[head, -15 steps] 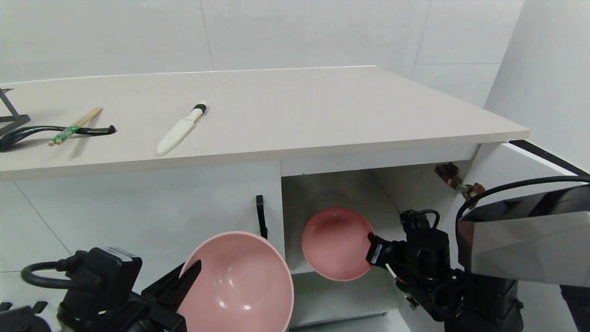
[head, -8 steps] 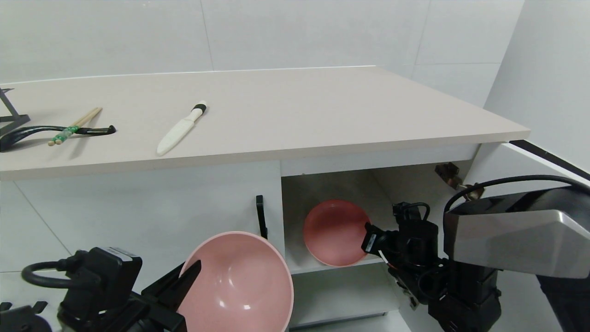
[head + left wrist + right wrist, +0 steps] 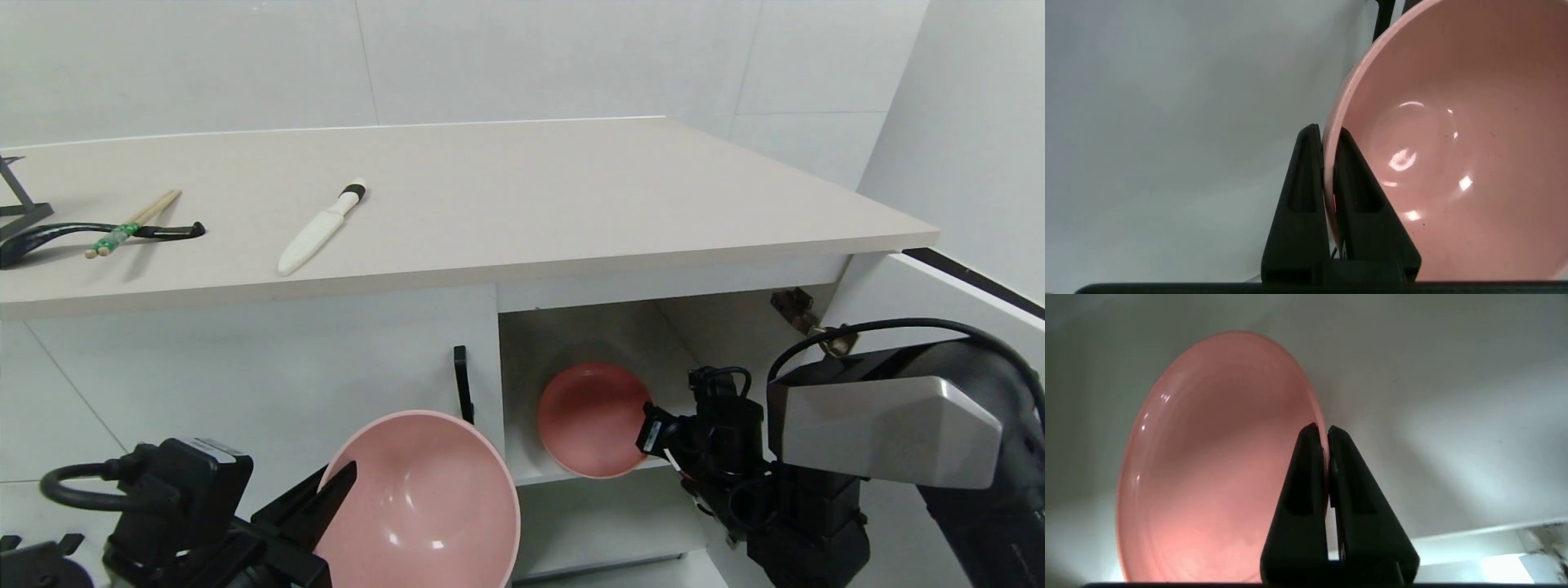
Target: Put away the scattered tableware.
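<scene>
White-tiled corner, beige surface (image 3: 571, 196) over white cabinets, rt compartment open w/ its door (image 3: 898, 286) swung out to the rt. Count: 2 pink dishes, 1 knife, 1 pr chopsticks, 1 black ladle, 1 black stand. Nearest, low at left: left hand (image 3: 347, 474) clamped on the rim of the big pink bowl (image 3: 420, 498), bowl tipped on edge w/ its hollow facing the head camera, held in front of the closed cabinet front just below the black door handle (image 3: 462, 384). Left wrist view makes the pinch plain: left hand (image 3: 1327, 131) w/ one finger each side of the bowl (image 3: 1437, 155) wall. Farther in, right hand (image 3: 649, 429) grips the smaller pink plate (image 3: 592, 420) by its rt rim, plate tilted inside the open compartment, lower rim at the front edge of the shelf (image 3: 526, 472); contact can't be told. Room left above and behind it. Right wrist view: right hand (image 3: 1323, 431) shut tight on the plate (image 3: 1217, 465) rim. Up on the surface: knife (image 3: 320, 227) near the front edge, chopsticks (image 3: 131, 223) lying across the ladle (image 3: 163, 232), stand (image 3: 16, 200) at the far-left edge.
</scene>
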